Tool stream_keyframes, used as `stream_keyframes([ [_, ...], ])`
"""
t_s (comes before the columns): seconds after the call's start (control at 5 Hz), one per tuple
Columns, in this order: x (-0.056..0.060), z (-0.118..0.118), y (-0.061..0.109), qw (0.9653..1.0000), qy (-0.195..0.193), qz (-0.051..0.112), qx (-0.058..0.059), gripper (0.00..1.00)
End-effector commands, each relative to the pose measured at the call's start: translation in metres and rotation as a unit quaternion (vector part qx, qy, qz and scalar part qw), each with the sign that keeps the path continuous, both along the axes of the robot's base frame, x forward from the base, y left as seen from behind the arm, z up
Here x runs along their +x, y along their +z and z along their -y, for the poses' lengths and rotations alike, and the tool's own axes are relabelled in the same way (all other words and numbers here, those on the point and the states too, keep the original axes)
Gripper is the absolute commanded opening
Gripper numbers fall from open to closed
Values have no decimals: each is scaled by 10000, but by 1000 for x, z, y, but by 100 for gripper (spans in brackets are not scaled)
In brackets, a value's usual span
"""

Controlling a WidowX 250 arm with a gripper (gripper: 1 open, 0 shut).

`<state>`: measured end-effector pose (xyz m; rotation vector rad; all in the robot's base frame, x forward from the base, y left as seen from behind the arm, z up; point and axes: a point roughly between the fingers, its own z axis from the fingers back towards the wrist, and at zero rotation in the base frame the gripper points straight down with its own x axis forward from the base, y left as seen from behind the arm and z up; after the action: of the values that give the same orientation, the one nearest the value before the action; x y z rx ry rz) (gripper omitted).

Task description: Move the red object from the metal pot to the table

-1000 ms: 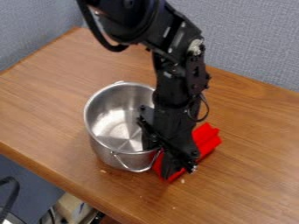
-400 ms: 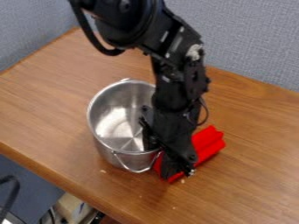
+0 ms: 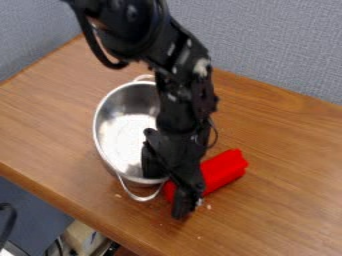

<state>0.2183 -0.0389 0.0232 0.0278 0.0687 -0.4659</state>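
Since a second ago the black arm has swung leftward over the metal pot (image 3: pixel 134 130), and the red object (image 3: pixel 218 170) that sat half hidden behind the hand now shows almost whole, lying beside the pot. Largest of all is the tabletop (image 3: pixel 54 110), brown wood with a fine lengthwise grain, running out from the pot on every side and ending at a straight front edge below it; a grey wall stands behind. The pot, taken as the landmark, is round, straight-sided polished steel, its inner wall mirror-bright; its bottom shows only reflections, though the arm covers its right part, so the contents there cannot be told. The arm, of matte black jointed segments with cables, comes down over the pot's right rim. The red object is a bright red, elongated block with grooved sides, resting on the wood just right of the pot's near-right side, outside the rim and lying at a slant. The pincer (image 3: pixel 181 203) points down just in front of the pot's near-right edge; the block's lower left end lies just beside it. Its jaws are blurred, so whether they are spread or pressed together I cannot tell.
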Motion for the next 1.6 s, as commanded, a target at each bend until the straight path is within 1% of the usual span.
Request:
stream_keyframes([
  [0.0,5,4,4,9998,-151,139,34,0],
  [0.2,6,6,2,9997,-170,156,38,0],
  [0.4,8,1,4,9980,-602,172,45,0],
  [0.6,12,-5,6,9945,-1027,178,43,0],
  [0.8,12,-6,5,9952,-957,192,34,0],
  [1.0,11,-7,6,9960,-864,227,-4,0],
  [1.2,10,-7,24,9974,-671,269,-36,0],
  [1.4,8,-8,58,9979,-432,473,51,0],
])
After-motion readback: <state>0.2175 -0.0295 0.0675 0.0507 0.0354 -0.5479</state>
